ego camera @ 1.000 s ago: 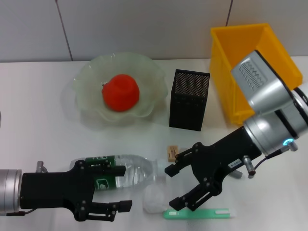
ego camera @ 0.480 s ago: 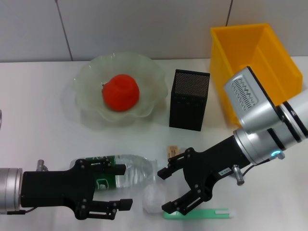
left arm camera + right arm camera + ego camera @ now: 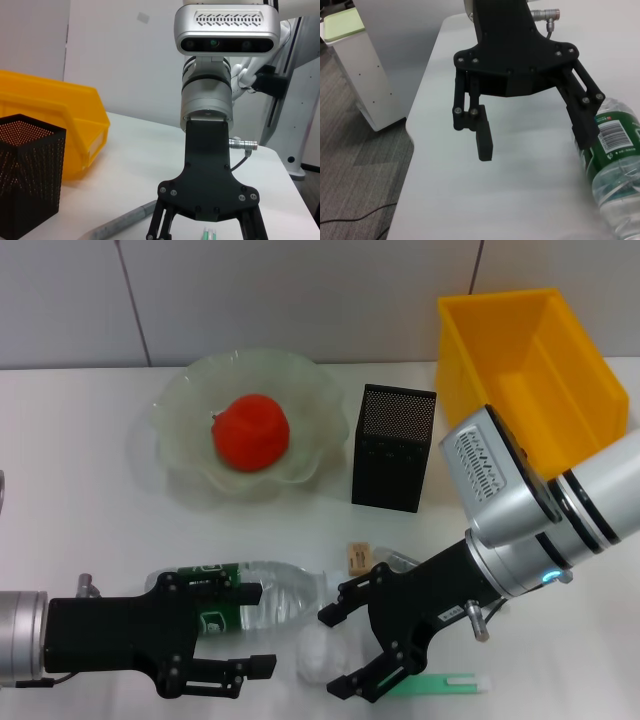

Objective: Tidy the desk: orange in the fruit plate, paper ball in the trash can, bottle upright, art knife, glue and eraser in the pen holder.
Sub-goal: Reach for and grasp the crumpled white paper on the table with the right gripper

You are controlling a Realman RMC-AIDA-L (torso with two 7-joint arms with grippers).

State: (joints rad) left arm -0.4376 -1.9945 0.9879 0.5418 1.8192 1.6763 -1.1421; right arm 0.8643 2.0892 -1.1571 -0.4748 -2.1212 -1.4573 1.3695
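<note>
Left gripper spread wide beside the lying bottle. Right gripper spread wide around the paper ball, beside the knife.

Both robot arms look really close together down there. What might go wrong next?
The right gripper and left gripper, both open, face each other and might collide. Between them the paper ball sits against the lying bottle's cap end; a grab might knock either. The right gripper also overhangs the green art knife.

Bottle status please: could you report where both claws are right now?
Left claw open beside lying bottle. Right claw open around paper ball.
</note>
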